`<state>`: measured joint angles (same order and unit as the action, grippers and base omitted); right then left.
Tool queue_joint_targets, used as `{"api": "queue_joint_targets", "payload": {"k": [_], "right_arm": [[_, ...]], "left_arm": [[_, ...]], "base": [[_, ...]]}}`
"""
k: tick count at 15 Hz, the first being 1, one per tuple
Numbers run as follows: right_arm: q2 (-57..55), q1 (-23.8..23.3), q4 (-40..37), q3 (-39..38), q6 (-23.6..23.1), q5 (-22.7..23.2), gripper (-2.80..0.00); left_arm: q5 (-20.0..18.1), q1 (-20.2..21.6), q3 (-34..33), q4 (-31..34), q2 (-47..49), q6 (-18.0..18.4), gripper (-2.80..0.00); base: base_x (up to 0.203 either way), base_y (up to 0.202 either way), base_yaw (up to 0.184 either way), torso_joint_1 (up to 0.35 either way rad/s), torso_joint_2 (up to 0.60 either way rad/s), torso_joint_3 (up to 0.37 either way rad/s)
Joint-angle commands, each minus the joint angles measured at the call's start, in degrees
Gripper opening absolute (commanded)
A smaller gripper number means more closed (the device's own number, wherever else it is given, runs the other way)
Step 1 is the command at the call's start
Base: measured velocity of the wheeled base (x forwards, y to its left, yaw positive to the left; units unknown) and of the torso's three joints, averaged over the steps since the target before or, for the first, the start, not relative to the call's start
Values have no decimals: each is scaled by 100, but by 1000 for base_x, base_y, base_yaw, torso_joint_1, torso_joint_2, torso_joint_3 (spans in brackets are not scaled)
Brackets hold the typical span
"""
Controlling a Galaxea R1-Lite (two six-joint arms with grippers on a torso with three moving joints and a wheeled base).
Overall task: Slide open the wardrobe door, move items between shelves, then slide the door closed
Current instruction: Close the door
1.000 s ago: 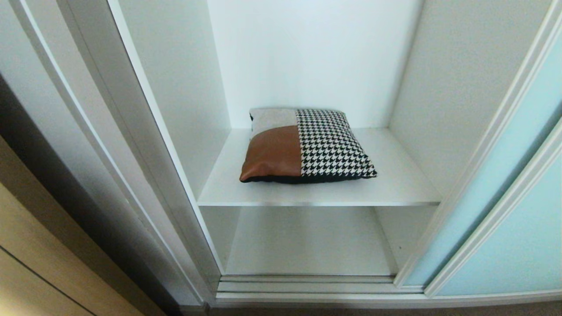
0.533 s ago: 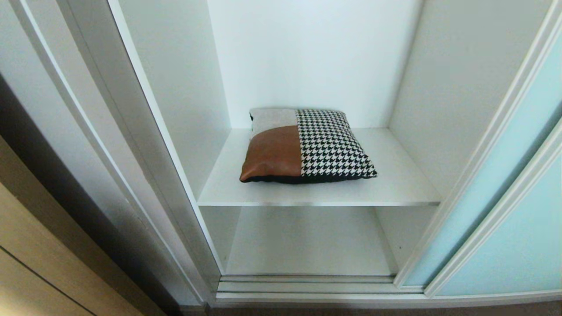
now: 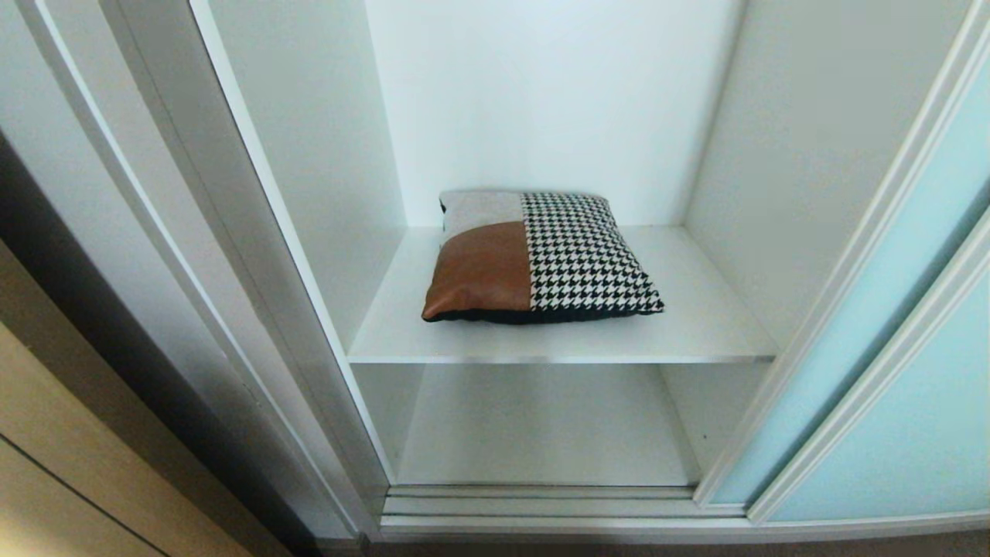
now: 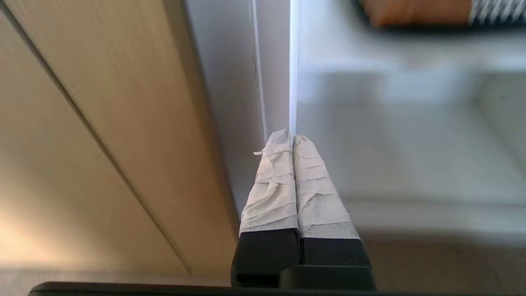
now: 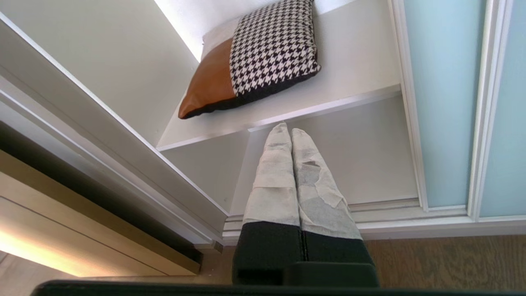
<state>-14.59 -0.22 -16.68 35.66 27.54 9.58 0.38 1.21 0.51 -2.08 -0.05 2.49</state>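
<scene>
The sliding wardrobe door (image 3: 882, 325), pale aqua glass in a white frame, stands slid to the right, leaving the compartment open. A cushion (image 3: 537, 259) with houndstooth, rust-brown and beige-grey patches lies flat on the upper white shelf (image 3: 696, 325). The lower shelf (image 3: 541, 433) is bare. Neither arm shows in the head view. My left gripper (image 4: 291, 135) is shut and empty, low in front of the wardrobe's left frame. My right gripper (image 5: 287, 128) is shut and empty, low in front of the opening, below the cushion (image 5: 263, 61).
A beige wood panel (image 3: 46, 433) adjoins the wardrobe's left frame (image 3: 255, 309). The white floor track (image 3: 541, 507) runs along the bottom. Brown wooden floor (image 5: 452, 259) lies before the wardrobe. A second aqua door panel (image 5: 507, 102) sits beside the first.
The head view holds still, and neither the cushion nor the door has moved.
</scene>
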Motion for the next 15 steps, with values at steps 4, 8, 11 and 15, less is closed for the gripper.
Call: {"api": "queue_joint_targets", "payload": {"k": [4, 8, 11, 15], "right_arm": [[-75, 4, 7, 53, 15, 9, -280], [-86, -4, -135, 279, 6, -21, -280], [-79, -35, -599, 524, -3, 26, -280], [-369, -5, -698, 832, -223, -475, -280]], "left_arm": [[-11, 2, -60, 269, 14, -108, -280], [-11, 2, -60, 260, 14, -143, -280], [-11, 2, -60, 260, 14, -151, -280], [-11, 2, -60, 260, 14, -151, -280]], "base": [[0, 0, 0, 0, 0, 0], [0, 0, 0, 0, 0, 0], [0, 0, 0, 0, 0, 0], [0, 0, 0, 0, 0, 0]]}}
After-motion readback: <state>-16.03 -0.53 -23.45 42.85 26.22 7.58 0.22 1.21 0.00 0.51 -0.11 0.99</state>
